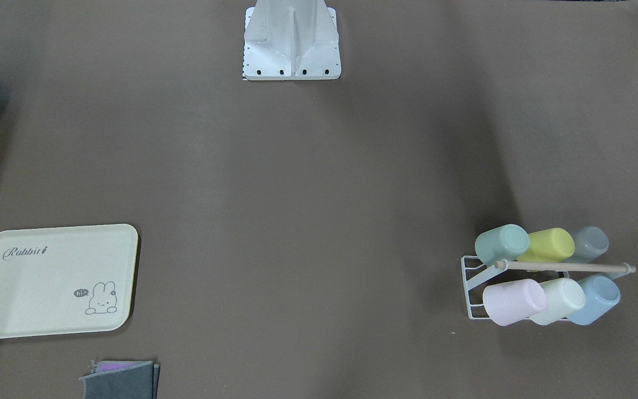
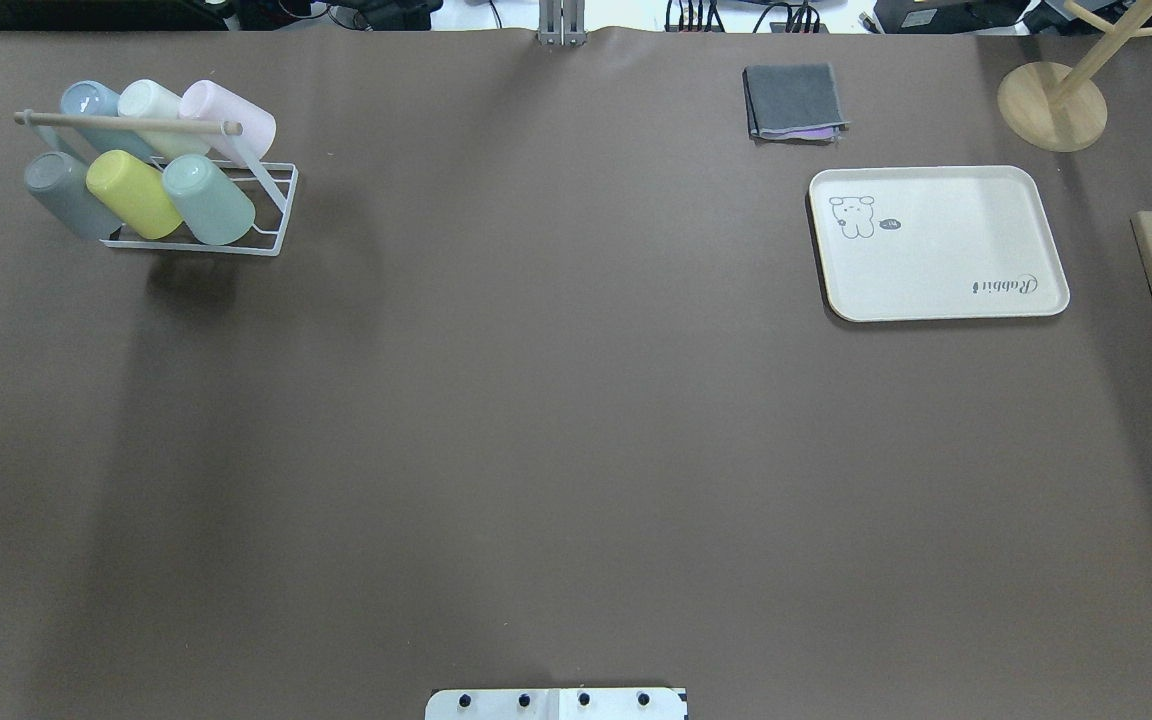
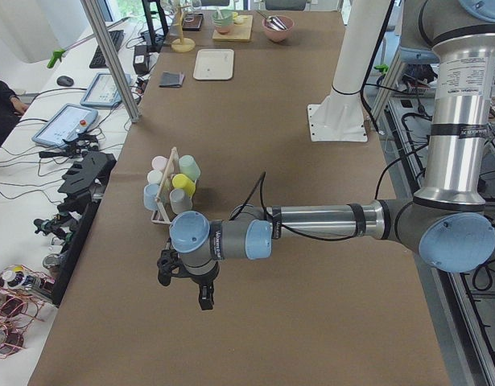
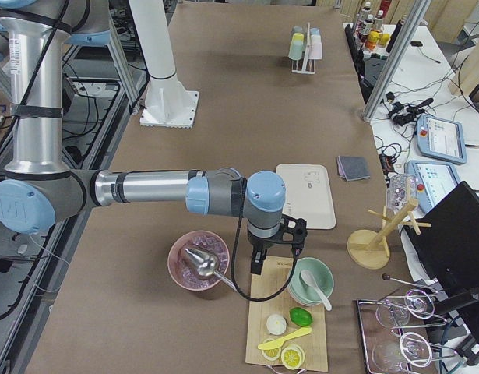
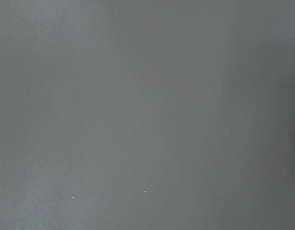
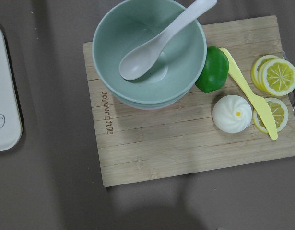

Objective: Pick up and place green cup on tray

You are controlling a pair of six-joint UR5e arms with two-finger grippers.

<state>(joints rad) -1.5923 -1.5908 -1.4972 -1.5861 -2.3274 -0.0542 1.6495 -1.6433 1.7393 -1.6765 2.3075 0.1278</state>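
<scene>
The green cup [image 1: 502, 244] lies on its side on a white wire rack [image 1: 471, 288], at the rack's end nearest the table's middle; it also shows in the overhead view [image 2: 208, 200] and the exterior left view [image 3: 189, 167]. The cream tray [image 1: 47, 282] with "Rabbit" script lies bare across the table [image 2: 946, 260]. My left gripper [image 3: 187, 285] hangs over bare table short of the rack. My right gripper [image 4: 274, 249] hangs over a wooden cutting board beside the tray [image 4: 305, 195]. I cannot tell whether either is open or shut.
The rack also holds yellow [image 1: 549, 245], grey, pink [image 1: 513, 302], cream and blue cups under a wooden rod. A grey folded cloth [image 2: 793, 100] lies beyond the tray. The cutting board [image 6: 185, 143] carries a green bowl with spoon [image 6: 149, 52], lime and lemon slices. A pink bowl [image 4: 196, 261] and wooden stand [image 2: 1051, 105] are nearby.
</scene>
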